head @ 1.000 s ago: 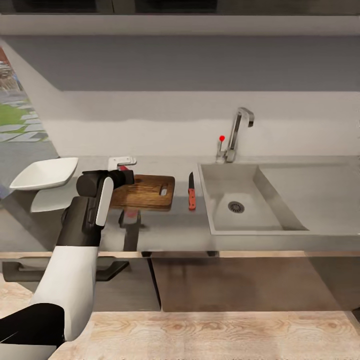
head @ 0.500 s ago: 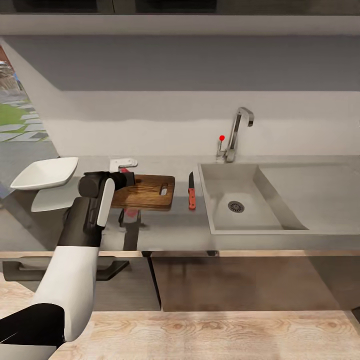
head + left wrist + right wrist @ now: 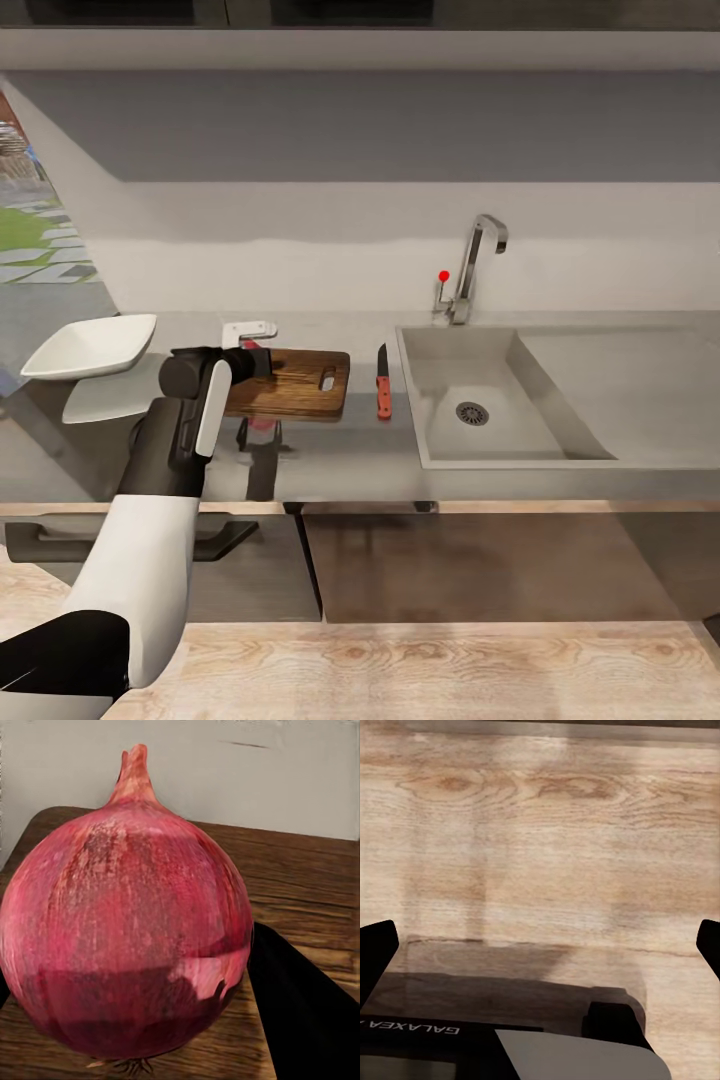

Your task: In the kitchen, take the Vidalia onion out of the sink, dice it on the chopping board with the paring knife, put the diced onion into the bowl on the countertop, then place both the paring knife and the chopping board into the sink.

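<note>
- Left gripper [image 3: 250, 358]: clamped on the onion [image 3: 127, 922], held over the left end of the board [image 3: 290, 385]. In the left wrist view the onion sits between the dark fingers [image 3: 300, 1012] with wood grain right behind it; whether it touches the wood cannot be told.
- Change over the last second: the left arm has eased slightly rightward and down, so the gripper now hangs closer to the board's surface. Board, knife and bowl have not moved.
- Meaning for the task: the onion is out of the sink [image 3: 500, 400] and, by appearance, about to be set down; release onto the board is the step in hand, and dicing has not begun.
- Knife [image 3: 383, 385]: lies on the countertop [image 3: 340, 450] between the board and the sink, red handle near, blade pointing far.
- Bowl [image 3: 90, 345]: at the far left, well apart from the board.
- Right gripper [image 3: 540, 945]: fingers apart, holding nothing, hanging over the wooden floor [image 3: 547, 832].
- Risk: a round onion may roll once released.
</note>
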Controlling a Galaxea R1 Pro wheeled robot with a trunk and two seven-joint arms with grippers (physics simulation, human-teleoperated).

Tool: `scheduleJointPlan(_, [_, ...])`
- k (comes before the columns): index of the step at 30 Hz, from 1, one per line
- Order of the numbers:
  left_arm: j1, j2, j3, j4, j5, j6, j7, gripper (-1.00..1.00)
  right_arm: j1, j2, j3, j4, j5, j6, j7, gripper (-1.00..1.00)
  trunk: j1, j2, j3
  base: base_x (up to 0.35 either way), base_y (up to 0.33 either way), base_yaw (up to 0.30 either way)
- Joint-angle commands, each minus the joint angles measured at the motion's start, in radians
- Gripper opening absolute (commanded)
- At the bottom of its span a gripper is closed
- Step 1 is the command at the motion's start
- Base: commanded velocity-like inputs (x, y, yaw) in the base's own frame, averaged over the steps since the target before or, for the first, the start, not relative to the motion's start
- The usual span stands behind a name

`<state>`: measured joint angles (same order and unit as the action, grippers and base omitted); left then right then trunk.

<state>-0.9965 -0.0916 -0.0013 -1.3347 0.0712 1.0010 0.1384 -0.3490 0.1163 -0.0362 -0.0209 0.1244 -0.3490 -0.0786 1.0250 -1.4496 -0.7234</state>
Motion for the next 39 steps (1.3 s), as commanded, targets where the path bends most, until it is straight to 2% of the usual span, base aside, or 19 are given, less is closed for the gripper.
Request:
scheduleJointPlan(1, [-0.001, 0.0, 0.0, -0.003, 0.007, 0.004, 0.007, -1.0, 0.0, 0.0, -0.004, 0.001, 0.011, -0.002, -0.006, 1.0, 0.0, 0.0, -0.001, 0.0, 0.0, 0.0])
scheduleJointPlan(17, [0.004, -0.01, -0.006, 0.012, 0.009, 0.006, 0.007, -1.0, -0.001, 0.0, -0.004, 0.001, 0.011, -0.002, -0.006, 1.0, 0.0, 0.0, -0.001, 0.0, 0.0, 0.0])
scheduleJointPlan(23, [0.004, -0.011, -0.025, 0.007, 0.009, 0.007, 0.007, -1.0, 0.0, 0.001, -0.004, 0.001, 0.011, -0.002, -0.006, 1.0, 0.0, 0.0, -0.001, 0.0, 0.0, 0.0])
scheduleJointPlan(28, [0.004, -0.011, -0.026, 0.004, 0.009, 0.006, 0.007, -1.0, 0.0, 0.0, -0.004, 0.001, 0.011, -0.002, -0.006, 1.0, 0.0, 0.0, -0.001, 0.0, 0.0, 0.0])
scheduleJointPlan(39, [0.004, -0.011, -0.026, 0.003, 0.009, 0.005, 0.007, -1.0, 0.0, 0.0, -0.004, 0.001, 0.011, -0.003, -0.006, 1.0, 0.0, 0.0, 0.014, 0.0, 0.0, 0.0])
